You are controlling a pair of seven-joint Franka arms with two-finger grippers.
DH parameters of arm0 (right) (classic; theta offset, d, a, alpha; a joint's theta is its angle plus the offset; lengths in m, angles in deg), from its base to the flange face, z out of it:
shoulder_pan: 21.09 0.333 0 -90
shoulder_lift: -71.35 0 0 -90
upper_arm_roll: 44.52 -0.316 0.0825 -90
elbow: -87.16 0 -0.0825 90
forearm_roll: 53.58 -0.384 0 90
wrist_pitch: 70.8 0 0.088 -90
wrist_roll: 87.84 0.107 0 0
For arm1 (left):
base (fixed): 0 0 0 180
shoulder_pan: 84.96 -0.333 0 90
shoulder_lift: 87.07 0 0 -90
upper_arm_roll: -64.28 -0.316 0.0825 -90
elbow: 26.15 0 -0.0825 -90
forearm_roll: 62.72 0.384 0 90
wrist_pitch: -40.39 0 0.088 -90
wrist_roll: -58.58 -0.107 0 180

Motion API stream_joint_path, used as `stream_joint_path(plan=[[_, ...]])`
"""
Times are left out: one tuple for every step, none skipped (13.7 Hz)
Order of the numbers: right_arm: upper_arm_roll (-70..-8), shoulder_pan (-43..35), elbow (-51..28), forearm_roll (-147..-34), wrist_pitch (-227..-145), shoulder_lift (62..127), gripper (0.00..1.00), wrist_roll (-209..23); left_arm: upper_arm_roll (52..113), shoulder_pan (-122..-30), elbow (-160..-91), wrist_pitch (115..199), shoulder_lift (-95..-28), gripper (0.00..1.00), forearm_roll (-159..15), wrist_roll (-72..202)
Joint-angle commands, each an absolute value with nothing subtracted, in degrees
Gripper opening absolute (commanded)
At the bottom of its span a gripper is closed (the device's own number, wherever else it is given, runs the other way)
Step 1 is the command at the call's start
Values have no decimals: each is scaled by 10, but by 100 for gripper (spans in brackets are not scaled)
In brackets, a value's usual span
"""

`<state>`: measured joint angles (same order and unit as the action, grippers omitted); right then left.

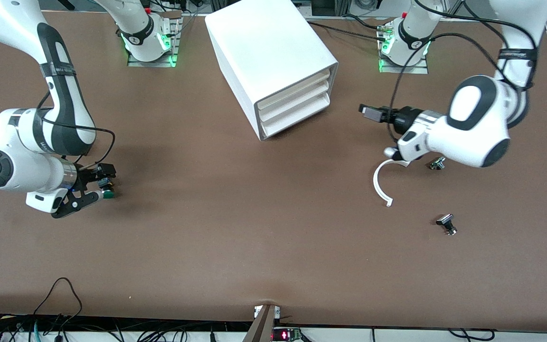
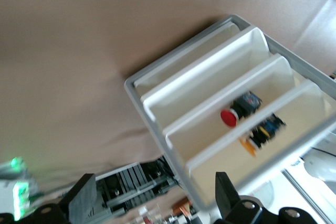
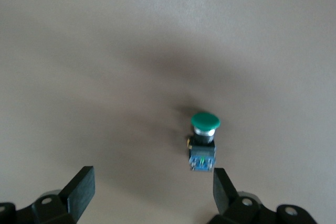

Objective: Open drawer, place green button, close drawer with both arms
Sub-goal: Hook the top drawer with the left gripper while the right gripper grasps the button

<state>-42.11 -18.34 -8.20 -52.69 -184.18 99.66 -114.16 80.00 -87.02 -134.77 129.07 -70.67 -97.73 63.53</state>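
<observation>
The white cabinet (image 1: 273, 57) stands at the table's middle, near the robots' bases. Its three drawers look shut, and the lowest is the drawer (image 1: 297, 117). My left gripper (image 1: 368, 113) is open and empty in front of the drawers. In the left wrist view its point (image 2: 152, 198) faces the drawer (image 2: 199, 64). The green-capped button (image 1: 108, 193) lies on the table toward the right arm's end. My right gripper (image 1: 101, 185) is open and well above it. In the right wrist view the button (image 3: 203, 142) lies just ahead of the gripper (image 3: 152, 190), close to one finger (image 3: 223, 190).
A red-capped button (image 2: 229, 118) and a blue part (image 2: 266, 128) lie in the upper drawers. A curved white plastic strip (image 1: 379, 183), a black-and-silver part (image 1: 447, 223) and another small part (image 1: 437, 164) lie toward the left arm's end.
</observation>
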Motion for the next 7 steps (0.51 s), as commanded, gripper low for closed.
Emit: stream_joint_path(plan=[[-421,-198,-111,-533,-1908,1004,100,-1205,822,-860,-1385,1363,-693,100,-1006,605],[-421,-201,-117,-532,-1922,1009,100,-1233,822,-858,-1385,1372,-678,100,-1020,577],[-421,-205,-121,-534,-1937,1011,100,-1267,822,-858,-1384,1380,-663,100,-1033,556],[-421,-206,-131,-537,-1953,1014,100,-1277,822,-858,-1385,1391,-649,100,-1050,547],[-421,-206,-145,-554,-1965,1012,100,-1277,822,-853,-1385,1402,-635,99,-1065,545],[-421,-212,-164,-582,-1969,1009,100,-1279,822,-842,-1384,1414,-622,99,-1069,540],[-421,-223,-185,-596,-1978,1005,100,-1281,822,-835,-1384,1427,-611,98,-1070,527]])
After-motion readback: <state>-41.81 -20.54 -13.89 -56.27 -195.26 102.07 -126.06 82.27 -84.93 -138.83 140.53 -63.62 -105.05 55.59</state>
